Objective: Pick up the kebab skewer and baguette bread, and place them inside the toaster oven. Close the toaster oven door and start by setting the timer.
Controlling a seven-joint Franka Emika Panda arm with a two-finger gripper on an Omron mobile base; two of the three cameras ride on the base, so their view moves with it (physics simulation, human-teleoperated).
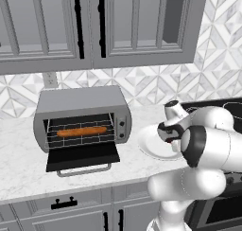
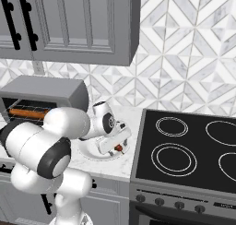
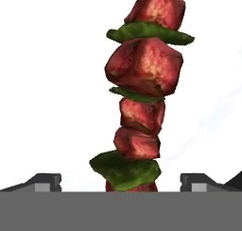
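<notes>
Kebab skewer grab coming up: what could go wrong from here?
1. The open end effector straddles the kebab skewer near one end; an off-centre grip might let it tip.
2. Closing could push it across the smooth white plate.
3. The baguette bread already lies on the toaster oven rack, leaving less room.

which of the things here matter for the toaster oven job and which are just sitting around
Job: kebab skewer on the white plate; baguette bread on the rack of the toaster oven; toaster oven door, open; gripper, open.
Lying about: stovetop; upper cabinets.
</notes>
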